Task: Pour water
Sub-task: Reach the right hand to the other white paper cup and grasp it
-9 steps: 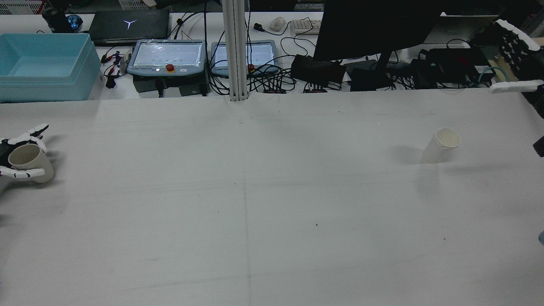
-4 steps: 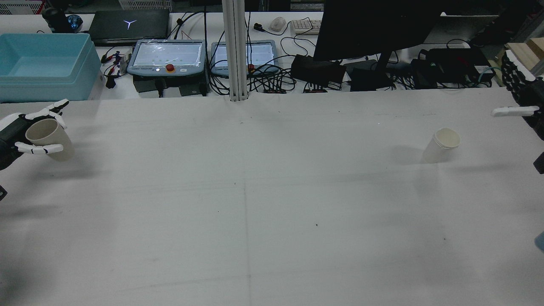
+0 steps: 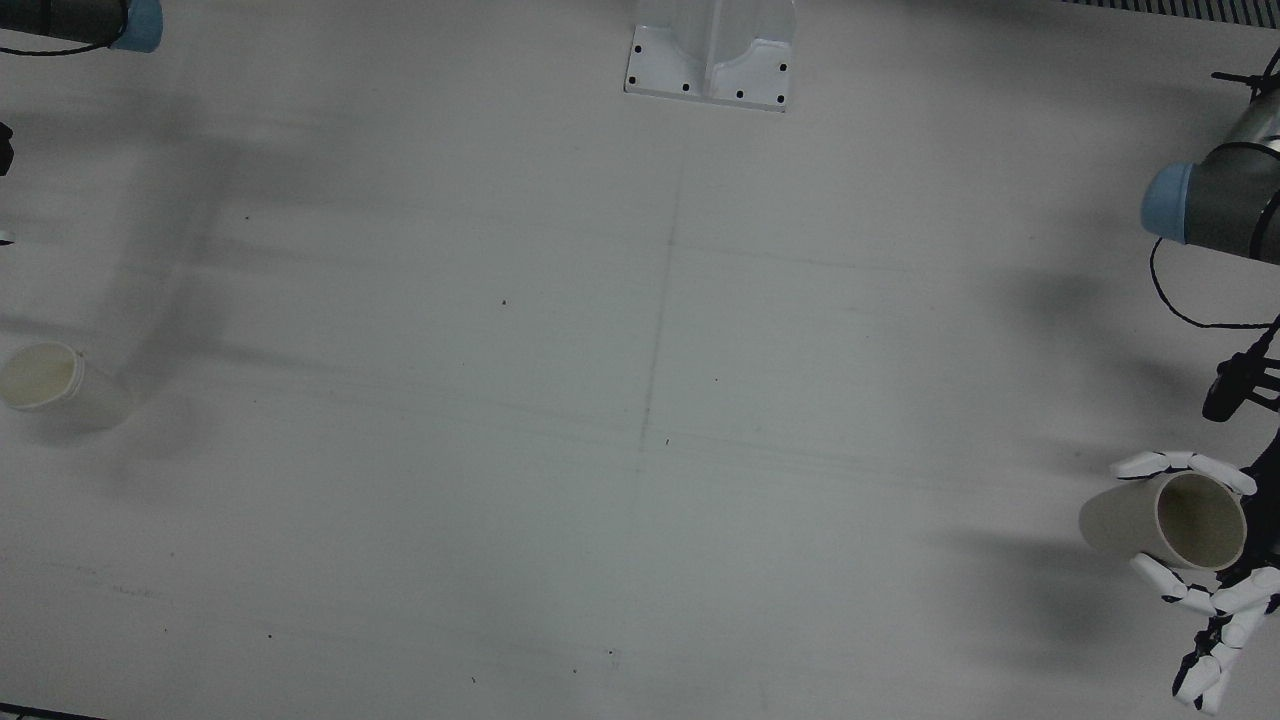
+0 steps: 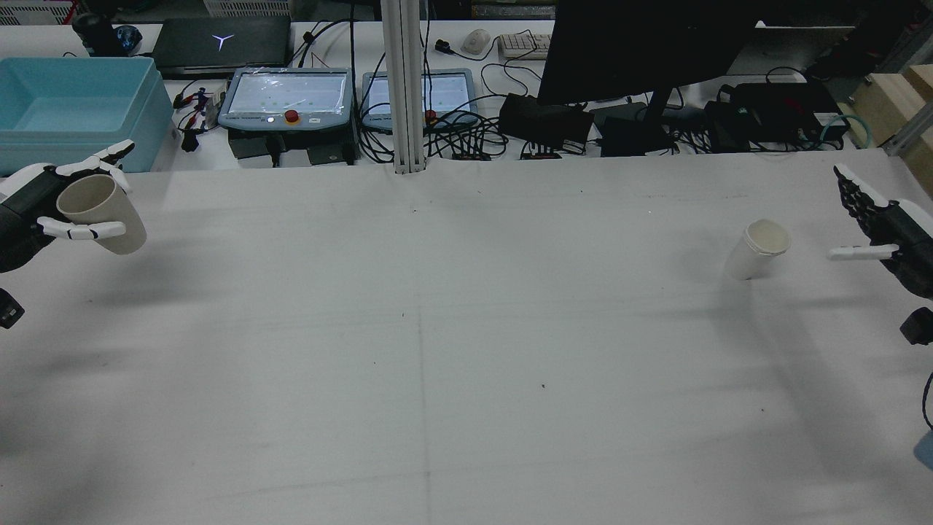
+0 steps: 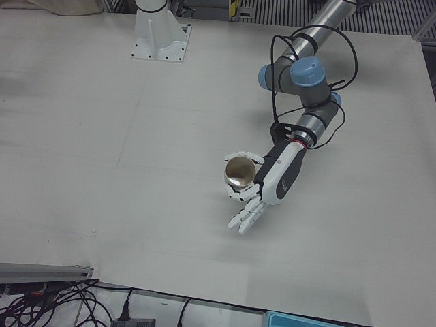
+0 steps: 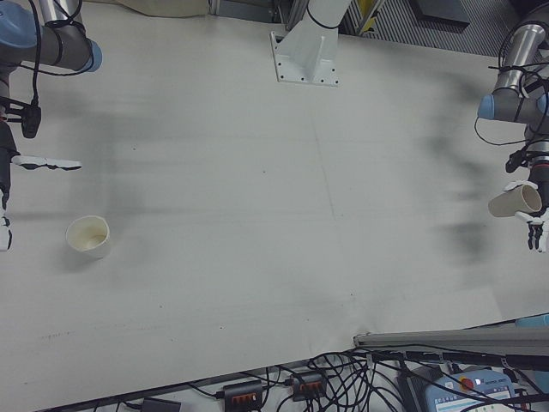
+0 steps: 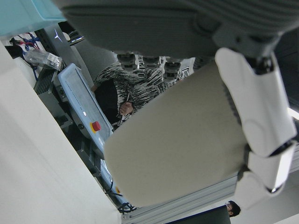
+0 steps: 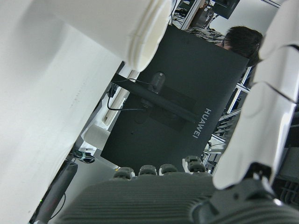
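Observation:
My left hand [image 4: 29,211] is shut on a beige paper cup [image 4: 102,215] and holds it tilted above the table's left side. The hand [image 5: 272,180] and the cup [image 5: 240,172] also show in the left-front view, and the cup fills the left hand view [image 7: 177,140]. A white paper cup [image 4: 758,249] stands upright on the table at the right; it also shows in the front view [image 3: 50,380] and the right-front view [image 6: 88,236]. My right hand [image 4: 885,230] is open and empty, a short way to the right of the white cup, not touching it.
A light blue bin [image 4: 73,109] stands beyond the table's far left edge, just behind my left hand. Two teach pendants [image 4: 288,98], a metal post [image 4: 404,87], a black monitor [image 4: 641,44] and cables line the far edge.
My left hand lifted the beige cup off the table and carried it up and slightly inward. My right hand came down from the far right corner to beside the white cup.

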